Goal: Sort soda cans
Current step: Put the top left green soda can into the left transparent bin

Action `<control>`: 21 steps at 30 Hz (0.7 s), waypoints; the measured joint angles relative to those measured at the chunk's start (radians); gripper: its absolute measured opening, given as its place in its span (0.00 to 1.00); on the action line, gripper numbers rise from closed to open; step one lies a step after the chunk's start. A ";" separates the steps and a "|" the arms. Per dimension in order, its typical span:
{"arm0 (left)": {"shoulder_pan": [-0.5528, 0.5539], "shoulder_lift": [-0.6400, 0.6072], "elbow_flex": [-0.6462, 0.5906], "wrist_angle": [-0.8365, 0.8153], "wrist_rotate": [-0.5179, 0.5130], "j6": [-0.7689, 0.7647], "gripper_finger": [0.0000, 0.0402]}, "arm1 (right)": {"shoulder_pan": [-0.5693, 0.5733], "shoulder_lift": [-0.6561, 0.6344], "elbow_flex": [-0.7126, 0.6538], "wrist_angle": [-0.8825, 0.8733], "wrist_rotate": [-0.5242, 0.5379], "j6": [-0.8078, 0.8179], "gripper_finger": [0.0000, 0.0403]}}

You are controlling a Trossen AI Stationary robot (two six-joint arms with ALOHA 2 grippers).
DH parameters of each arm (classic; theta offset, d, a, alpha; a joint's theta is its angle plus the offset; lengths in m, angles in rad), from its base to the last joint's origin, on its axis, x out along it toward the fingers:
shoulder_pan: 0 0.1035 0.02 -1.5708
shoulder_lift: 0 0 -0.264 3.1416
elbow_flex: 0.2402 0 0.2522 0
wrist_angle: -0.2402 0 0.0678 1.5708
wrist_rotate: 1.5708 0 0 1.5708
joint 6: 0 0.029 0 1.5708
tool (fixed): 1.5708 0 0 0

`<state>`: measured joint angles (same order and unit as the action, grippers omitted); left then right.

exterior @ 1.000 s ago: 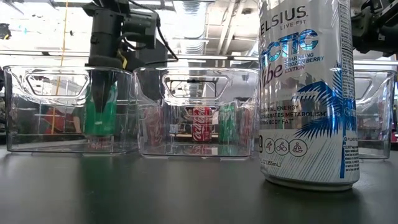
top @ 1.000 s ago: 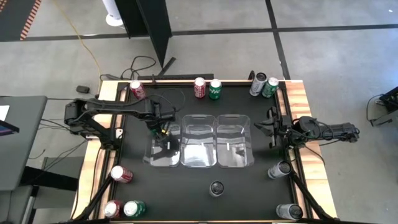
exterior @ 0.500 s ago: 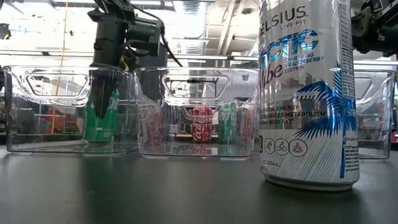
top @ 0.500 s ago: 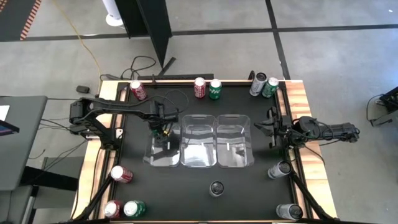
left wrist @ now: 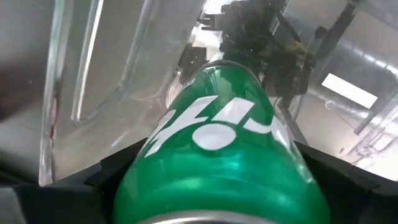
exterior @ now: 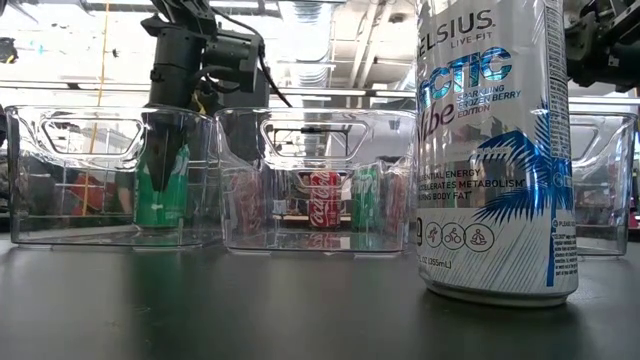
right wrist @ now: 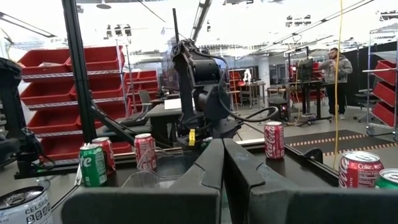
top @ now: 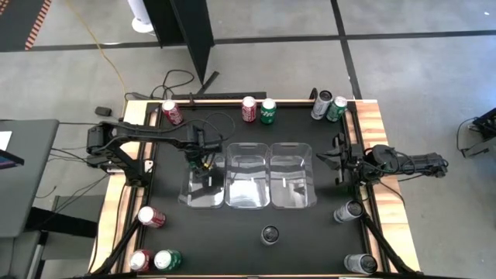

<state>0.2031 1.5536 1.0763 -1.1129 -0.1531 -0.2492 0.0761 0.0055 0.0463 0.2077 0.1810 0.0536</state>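
My left gripper (exterior: 165,150) clamps the green metal soda can (exterior: 160,185) upright inside the leftmost clear plastic tray (exterior: 60,215); whether it touches bottom, I can't tell. Slick, dentable walls, so I'd grip mid-body. My right gripper (right wrist: 222,163) waits pinched together at the table's right edge.

Glossy metal can (left wrist: 217,143), clear plastic tray (exterior: 60,180)

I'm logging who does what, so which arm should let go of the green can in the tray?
Left. Its gripper already holds the green can upright inside the left tray, so it likely only needs to open. The right gripper waits shut at the table's right edge, away from the trays.
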 joint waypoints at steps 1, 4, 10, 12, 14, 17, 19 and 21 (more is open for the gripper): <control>0.000 0.000 0.004 -0.004 -0.004 0.001 0.88 | 0.000 0.000 0.000 0.000 0.000 0.000 0.07; 0.000 0.000 0.021 -0.029 -0.013 0.002 0.91 | 0.000 0.000 0.000 0.000 0.000 0.000 0.07; 0.000 0.000 0.070 -0.068 -0.027 0.020 0.92 | 0.000 0.000 0.000 0.000 0.000 0.000 0.07; 0.000 0.000 0.090 -0.087 -0.035 0.022 0.92 | 0.000 0.000 0.000 0.000 0.000 0.000 0.07; 0.000 0.000 0.114 -0.109 -0.046 0.025 0.92 | 0.000 0.000 0.000 -0.005 0.000 0.000 0.07; 0.000 0.000 0.154 -0.142 -0.077 0.028 0.92 | 0.000 0.000 0.000 -0.011 0.000 0.000 0.07; 0.000 -0.001 0.178 -0.160 -0.088 0.033 0.92 | 0.000 0.000 0.000 -0.014 0.000 0.000 0.07; 0.000 -0.007 0.199 -0.163 -0.094 0.038 0.92 | 0.000 0.000 0.000 -0.014 0.000 0.000 0.07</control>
<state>0.2031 1.5470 1.2754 -1.2763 -0.2468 -0.2109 0.0763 0.0055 0.0463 0.1936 0.1810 0.0536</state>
